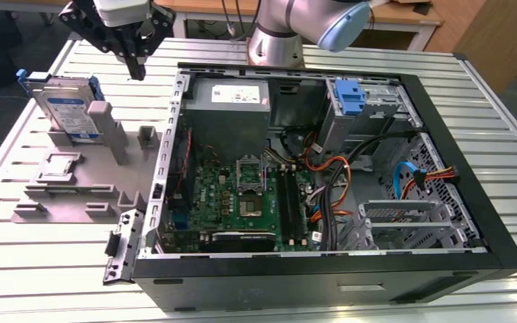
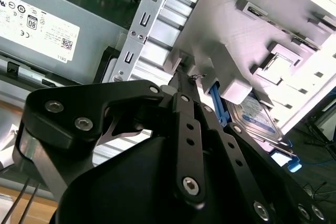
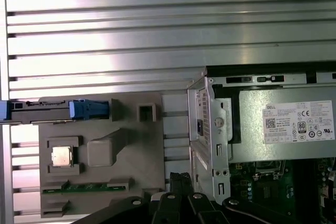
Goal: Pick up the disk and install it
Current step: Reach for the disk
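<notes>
The disk (image 1: 65,111), silver with a blue-and-white label and blue side rails, stands on edge in a grey holder (image 1: 79,182) at the exterior view's left. In the first wrist view the disk (image 3: 42,109) appears edge-on. The second wrist view catches the disk (image 2: 254,119) behind the holder's blocks. My gripper (image 1: 137,73) hangs above the table between the holder and the open computer case (image 1: 330,269), a little to the disk's right and farther back. Its black fingers (image 2: 181,98) come together to a point with nothing between them. The gripper (image 3: 178,178) touches neither the disk nor the holder.
The case lies open on the slatted metal table (image 1: 52,262). Inside are a grey power-supply box (image 1: 227,101), a green motherboard (image 1: 240,202), loose cables (image 1: 339,175) and a bare blue bracket (image 1: 349,97) at the drive bay. The holder also carries a small chip (image 3: 61,156) and a memory stick (image 3: 86,186).
</notes>
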Robot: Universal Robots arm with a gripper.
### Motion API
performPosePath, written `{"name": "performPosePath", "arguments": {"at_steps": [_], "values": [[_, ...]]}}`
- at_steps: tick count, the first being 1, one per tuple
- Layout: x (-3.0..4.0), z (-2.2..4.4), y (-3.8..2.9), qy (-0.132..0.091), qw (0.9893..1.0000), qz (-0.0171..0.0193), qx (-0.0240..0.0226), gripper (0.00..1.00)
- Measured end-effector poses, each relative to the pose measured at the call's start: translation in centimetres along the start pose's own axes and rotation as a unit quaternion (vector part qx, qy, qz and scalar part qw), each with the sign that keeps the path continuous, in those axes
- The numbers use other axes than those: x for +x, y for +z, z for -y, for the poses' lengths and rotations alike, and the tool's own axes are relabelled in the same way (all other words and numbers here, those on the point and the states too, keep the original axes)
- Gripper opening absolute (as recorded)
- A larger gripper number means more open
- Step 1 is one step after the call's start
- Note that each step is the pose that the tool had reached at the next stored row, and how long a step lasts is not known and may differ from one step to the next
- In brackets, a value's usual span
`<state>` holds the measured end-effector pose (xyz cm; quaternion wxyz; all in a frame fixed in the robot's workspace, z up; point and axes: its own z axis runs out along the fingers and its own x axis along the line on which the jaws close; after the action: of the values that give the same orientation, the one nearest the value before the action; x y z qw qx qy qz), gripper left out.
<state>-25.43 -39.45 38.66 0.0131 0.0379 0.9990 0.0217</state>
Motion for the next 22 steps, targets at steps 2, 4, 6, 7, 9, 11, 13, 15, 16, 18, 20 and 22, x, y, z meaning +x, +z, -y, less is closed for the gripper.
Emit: {"name": "performPosePath", "arguments": {"at_steps": [2,4,6,7,9,11,13,15,16,18,20,22], "values": [[0.11,0.01,0.0,0.0,1.0,0.0,0.0,0.1],[0.23,0.02,0.01,0.0,1.0,0.0,0.0,0.1],[0.34,0.03,0.01,0.0,1.0,0.0,0.0,0.1],[0.4,0.03,0.01,0.0,1.0,-0.0001,0.0,0.1],[0.54,0.04,0.02,0.0,1.0,0.0,0.0,0.1],[0.69,0.05,0.03,0.0,1.0,0.0,0.0,0.1],[0.84,0.06,0.03,0.0,1.0,0.0,0.0,0.1],[0.98,0.08,0.03,0.0,1.0,0.0,0.0,0.1],[1.04,0.08,0.04,0.0,1.0,0.0,0.0,0.1],[1.19,0.09,0.05,0.0,1.0,0.0,0.0,0.1],[1.38,0.11,0.05,0.0,1.0,0.0,0.0,0.1],[1.62,0.02,0.06,0.0,1.0,-0.0001,0.0,0.1]]}}
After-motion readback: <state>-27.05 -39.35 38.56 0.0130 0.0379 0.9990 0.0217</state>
